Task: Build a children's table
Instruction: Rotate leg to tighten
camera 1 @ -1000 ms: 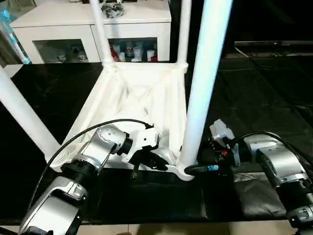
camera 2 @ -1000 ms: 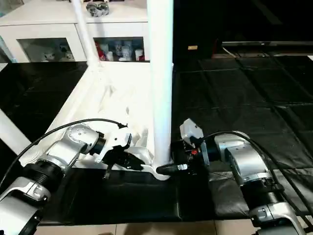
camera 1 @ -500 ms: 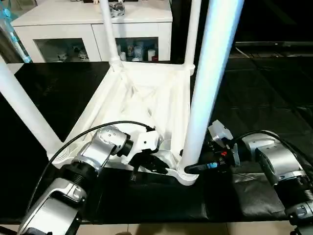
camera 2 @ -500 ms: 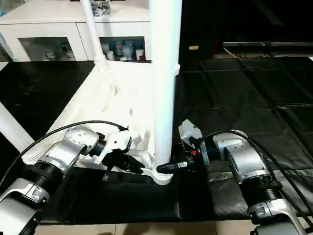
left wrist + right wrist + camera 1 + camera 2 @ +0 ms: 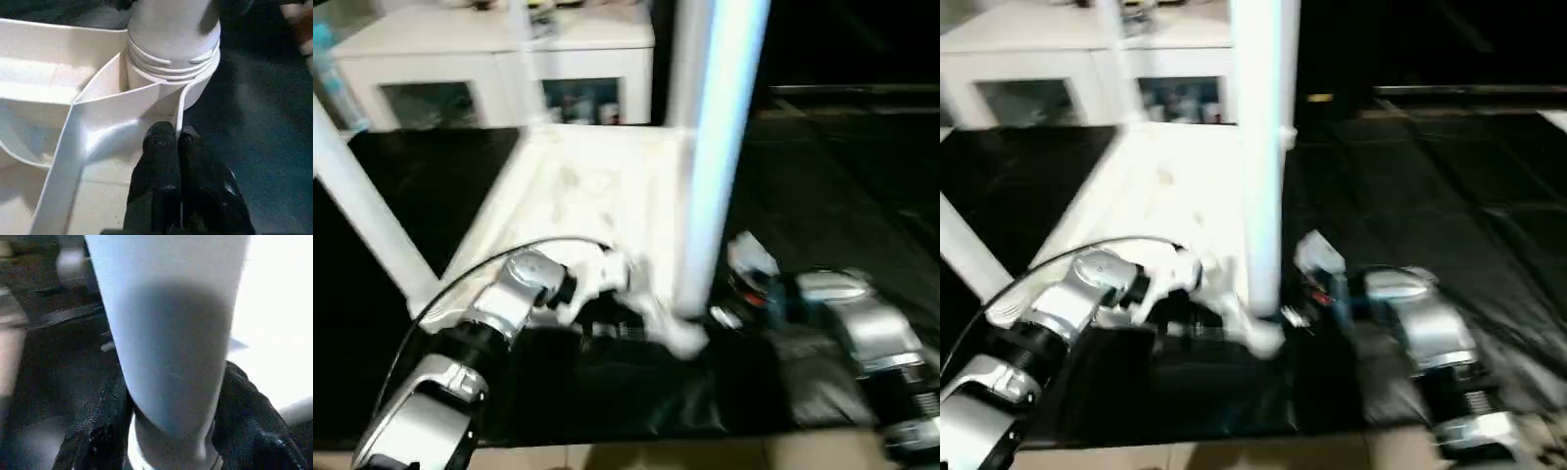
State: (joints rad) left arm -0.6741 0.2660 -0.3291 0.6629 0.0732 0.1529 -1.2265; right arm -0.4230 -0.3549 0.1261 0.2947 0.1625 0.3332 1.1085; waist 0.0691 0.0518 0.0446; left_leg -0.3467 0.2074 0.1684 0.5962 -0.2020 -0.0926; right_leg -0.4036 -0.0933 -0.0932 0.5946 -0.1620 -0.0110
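I am seating the near-right leg (image 5: 710, 186) in its corner socket (image 5: 171, 73): my right gripper (image 5: 171, 431) clasps it, my closed left gripper (image 5: 171, 142) pinches the tabletop rim (image 5: 179, 112), next I turn it tight.

Both eye views look forward and down over the forearms at the upturned table (image 5: 597, 186). Each wrist view sits very close, sharing its near-corner leg (image 5: 171, 347).

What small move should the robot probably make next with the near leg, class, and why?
Probably twist or press the near leg further into its corner socket: the right gripper's fingers flank it, and ridges still show above the rim while the left gripper, shut, pinches the tabletop's rim.
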